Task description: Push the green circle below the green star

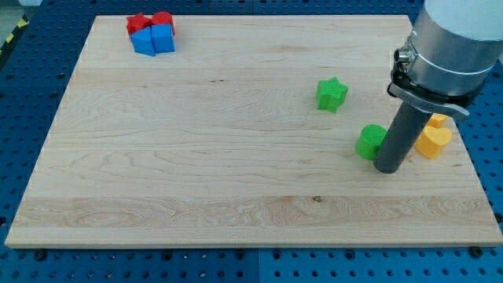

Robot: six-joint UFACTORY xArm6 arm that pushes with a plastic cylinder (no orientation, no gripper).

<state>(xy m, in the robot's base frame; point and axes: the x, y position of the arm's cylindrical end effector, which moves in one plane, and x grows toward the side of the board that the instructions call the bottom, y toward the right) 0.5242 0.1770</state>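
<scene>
The green star [332,93] lies on the wooden board [220,141] right of centre. The green circle [369,141] lies below and to the right of the star, apart from it. My tip [388,168] rests on the board right against the circle's right side, slightly lower than it. The dark rod rises from the tip to the grey arm body at the view's top right, and hides part of the circle's right edge.
Two yellow blocks [433,140] sit just right of the rod, near the board's right edge, one partly hidden behind the arm. A cluster of red blocks [149,22] and blue blocks [154,40] sits at the board's top left.
</scene>
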